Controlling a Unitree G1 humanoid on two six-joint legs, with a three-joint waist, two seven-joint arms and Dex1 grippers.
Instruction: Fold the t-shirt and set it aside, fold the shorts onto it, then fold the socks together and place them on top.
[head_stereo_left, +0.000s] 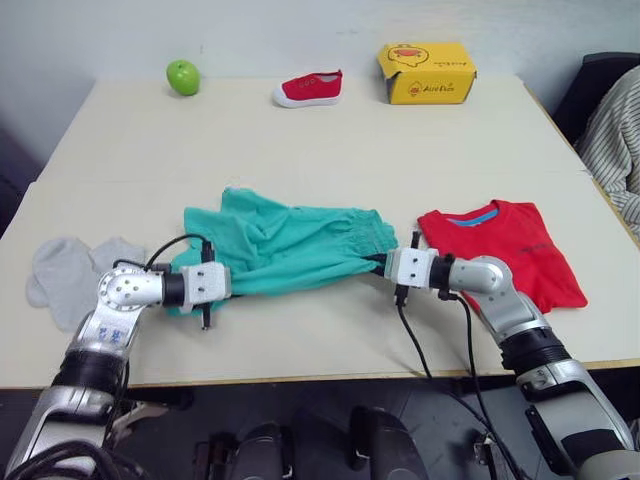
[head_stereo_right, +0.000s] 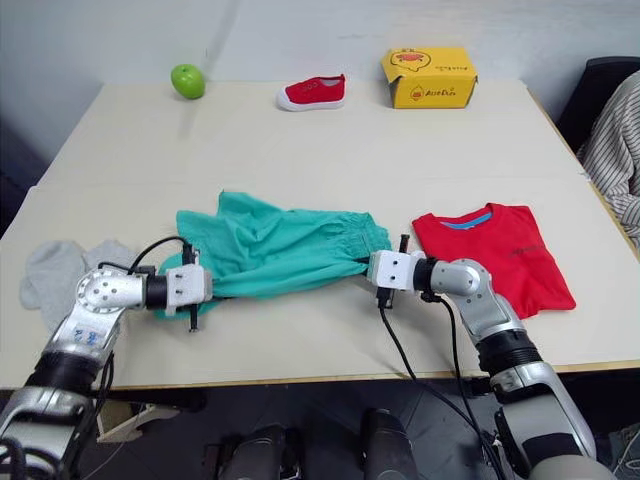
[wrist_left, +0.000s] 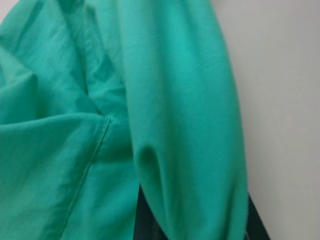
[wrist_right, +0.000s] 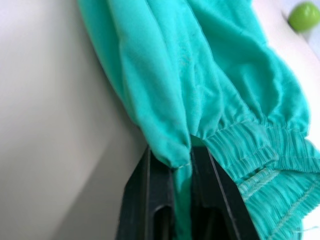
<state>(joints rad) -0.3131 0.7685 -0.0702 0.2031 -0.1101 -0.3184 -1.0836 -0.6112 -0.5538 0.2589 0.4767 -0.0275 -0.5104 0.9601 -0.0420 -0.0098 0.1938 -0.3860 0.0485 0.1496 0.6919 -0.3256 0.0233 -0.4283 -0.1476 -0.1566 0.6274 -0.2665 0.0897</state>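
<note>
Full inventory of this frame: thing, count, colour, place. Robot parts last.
shorts: 1, teal, table's middle near the front, held at both ends
t-shirt: 1, red, folded, right of the shorts
socks: 2, light grey, left of the shorts
apple: 1, green, back left
shoe: 1, red with white sole, back centre
box: 1, yellow, back right
table: 1, beige
striped cloth: 1, white and dark, off the table's right edge
left gripper: shut on the shorts' left end
right gripper: shut on the shorts' waistband end
</note>
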